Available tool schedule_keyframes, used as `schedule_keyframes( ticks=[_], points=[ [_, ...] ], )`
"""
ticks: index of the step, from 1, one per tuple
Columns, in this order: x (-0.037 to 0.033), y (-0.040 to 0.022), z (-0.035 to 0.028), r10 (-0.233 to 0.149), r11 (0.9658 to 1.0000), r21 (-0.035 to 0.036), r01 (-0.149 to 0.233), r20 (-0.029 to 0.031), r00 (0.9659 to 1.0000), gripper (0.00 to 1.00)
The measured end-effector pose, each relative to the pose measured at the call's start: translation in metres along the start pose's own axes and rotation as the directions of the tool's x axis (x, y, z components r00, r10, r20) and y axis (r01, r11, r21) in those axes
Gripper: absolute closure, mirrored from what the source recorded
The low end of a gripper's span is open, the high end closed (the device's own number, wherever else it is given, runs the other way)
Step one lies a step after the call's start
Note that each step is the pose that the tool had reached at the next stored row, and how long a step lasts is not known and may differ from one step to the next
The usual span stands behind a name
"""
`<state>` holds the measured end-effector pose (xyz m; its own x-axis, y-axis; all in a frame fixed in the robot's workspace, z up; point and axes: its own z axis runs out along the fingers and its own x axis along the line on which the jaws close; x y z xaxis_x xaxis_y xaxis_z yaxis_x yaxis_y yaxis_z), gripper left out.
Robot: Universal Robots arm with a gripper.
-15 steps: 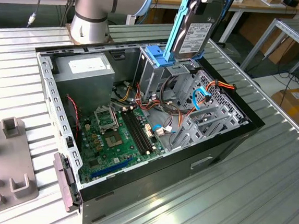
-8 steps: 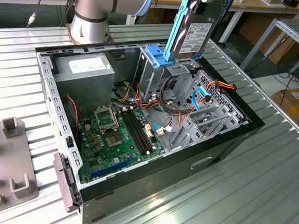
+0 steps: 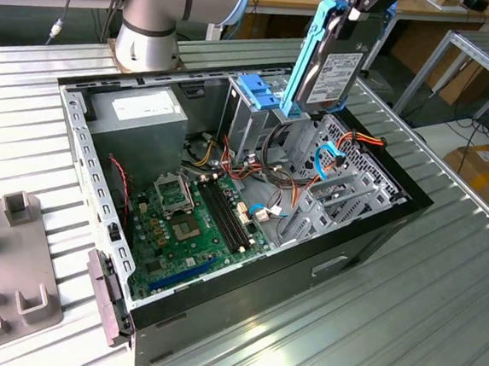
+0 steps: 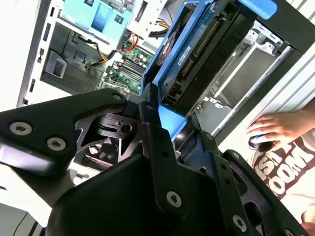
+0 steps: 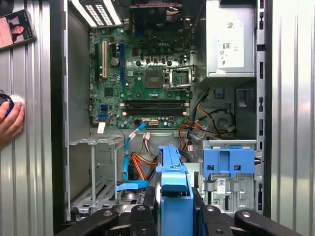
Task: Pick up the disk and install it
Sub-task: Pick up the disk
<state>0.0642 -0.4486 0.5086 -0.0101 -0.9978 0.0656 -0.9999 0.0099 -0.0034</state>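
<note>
The disk (image 3: 333, 75), silver with a white label and a blue carrier frame (image 3: 303, 60), hangs upright on its edge above the far right corner of the open computer case (image 3: 368, 237). My gripper (image 3: 352, 6) is shut on its upper end. In the second wrist view the disk (image 4: 206, 44) extends away from the black fingers (image 4: 156, 129), which clamp the blue frame. In the first wrist view the frame's blue edge (image 5: 174, 183) sits between the fingers (image 5: 140, 216), over the empty metal bay (image 5: 98, 187) beside the drive cage.
Inside the case lie the green motherboard (image 3: 194, 217), the grey power-supply box (image 3: 139, 110), the drive cage with its blue latch (image 5: 229, 162) and loose orange and blue cables (image 5: 135, 164). A person's hand (image 5: 10, 120) rests beside the case. A grey fixture (image 3: 7, 256) stands at the exterior view's left.
</note>
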Motion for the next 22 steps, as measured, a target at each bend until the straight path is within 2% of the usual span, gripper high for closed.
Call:
schedule_keyframes(
  ticks=[3,9,13,17,19,22],
  points=[
    [0.0112,-0.0004,0.0007,0.0,1.0,0.0,0.0,-0.0001,1.0,0.63],
    [0.0264,-0.0007,0.0017,0.0,1.0,0.0,0.0,-0.0001,1.0,0.63],
    [0.0401,-0.0009,0.0026,0.0,1.0,0.0,0.0,-0.0001,1.0,0.63],
    [0.0493,-0.0011,0.0032,0.0,1.0,0.0,0.0,-0.0001,1.0,0.63],
    [0.0589,-0.0013,0.0038,0.0,1.0,0.0,0.0,-0.0001,1.0,0.63],
    [0.0693,-0.0016,0.0044,0.0,1.0,0.0,0.0,-0.0003,1.0,0.63]
  ],
)
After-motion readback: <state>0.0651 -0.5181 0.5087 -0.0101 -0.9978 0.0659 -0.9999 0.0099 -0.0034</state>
